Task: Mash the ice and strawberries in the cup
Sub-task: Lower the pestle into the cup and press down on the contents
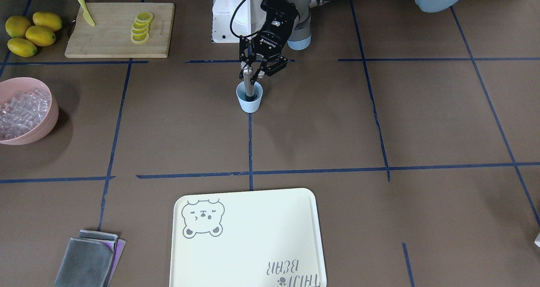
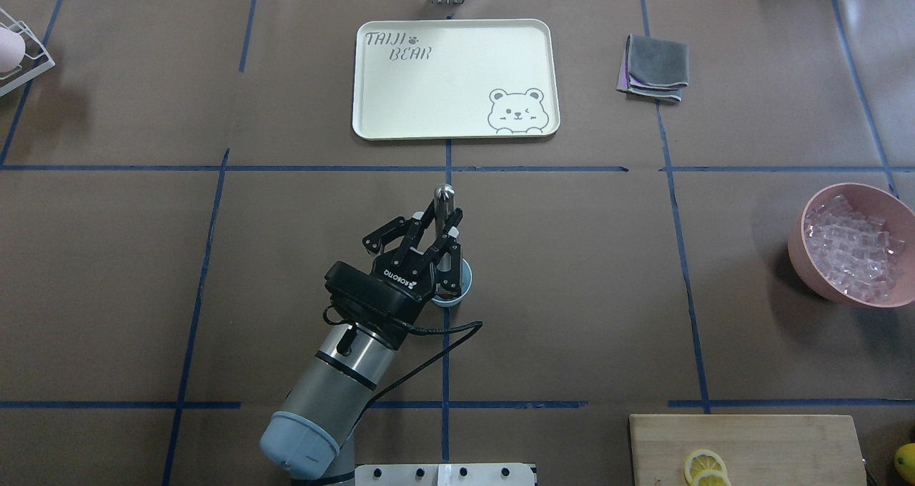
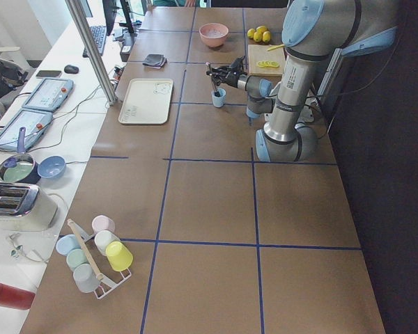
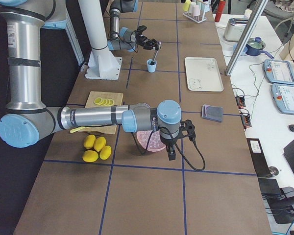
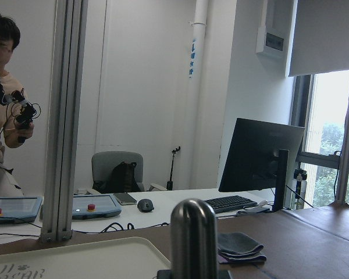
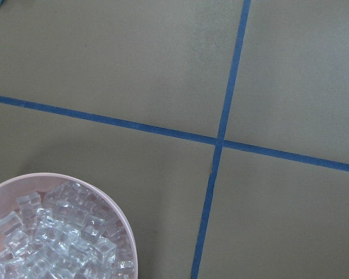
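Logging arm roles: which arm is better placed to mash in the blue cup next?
Left. The left gripper clamps the metal muddler, whose tip stands inside the cup. The right gripper hangs far away near the pink bowl of ice.

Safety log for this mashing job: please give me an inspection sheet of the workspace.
Surface: brown table with a blue tape grid; no spills seen.
Job's things: cup upright, metal muddler standing in it, contents hidden; ice in pink bowl; strawberry: nothing seen.
Clutter: tray, folded cloths, cutting board with lemon slices and yellow knife, lemons.
Grippers: left gripper, jaws shut on muddler; right gripper by the bowl, jaws open.
Cables: black cable loops off the left wrist.
Surroundings: person holding a controller.
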### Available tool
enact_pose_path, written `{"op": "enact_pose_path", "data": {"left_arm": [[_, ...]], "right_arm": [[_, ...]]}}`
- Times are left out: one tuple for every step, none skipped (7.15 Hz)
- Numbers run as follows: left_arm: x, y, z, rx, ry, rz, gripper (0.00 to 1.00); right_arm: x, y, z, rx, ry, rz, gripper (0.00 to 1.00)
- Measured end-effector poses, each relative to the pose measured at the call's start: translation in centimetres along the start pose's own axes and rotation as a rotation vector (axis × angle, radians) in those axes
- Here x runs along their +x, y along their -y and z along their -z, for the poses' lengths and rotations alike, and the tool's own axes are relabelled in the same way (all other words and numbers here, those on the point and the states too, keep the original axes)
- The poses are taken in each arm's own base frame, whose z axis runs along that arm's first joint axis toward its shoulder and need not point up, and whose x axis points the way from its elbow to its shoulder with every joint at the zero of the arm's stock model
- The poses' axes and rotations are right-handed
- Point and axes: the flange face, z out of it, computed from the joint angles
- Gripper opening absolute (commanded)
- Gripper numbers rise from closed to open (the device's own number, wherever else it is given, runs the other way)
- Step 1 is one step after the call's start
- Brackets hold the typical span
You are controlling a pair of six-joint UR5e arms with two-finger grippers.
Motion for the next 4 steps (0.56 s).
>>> {"op": "enact_pose_path", "data": {"left_arm": [[-0.03,-0.29,0.11,-0.002,0.004,-0.002,0.00],[-0.06,-0.57,0.20,-0.004,0.008,-0.003,0.00],[-0.07,-0.68,0.21,-0.004,0.010,0.002,0.00],[-0.04,-0.71,0.22,-0.005,0.010,0.008,0.00]], "right_arm": [[-0.02,0.03,0.02,0.000,0.000,0.000,0.99],[-0.02,0.04,0.02,0.000,0.000,0.001,0.99],[-0.01,0.01,0.01,0.000,0.000,0.000,0.99],[-0.01,0.00,0.00,0.000,0.001,0.000,0.99]]}}
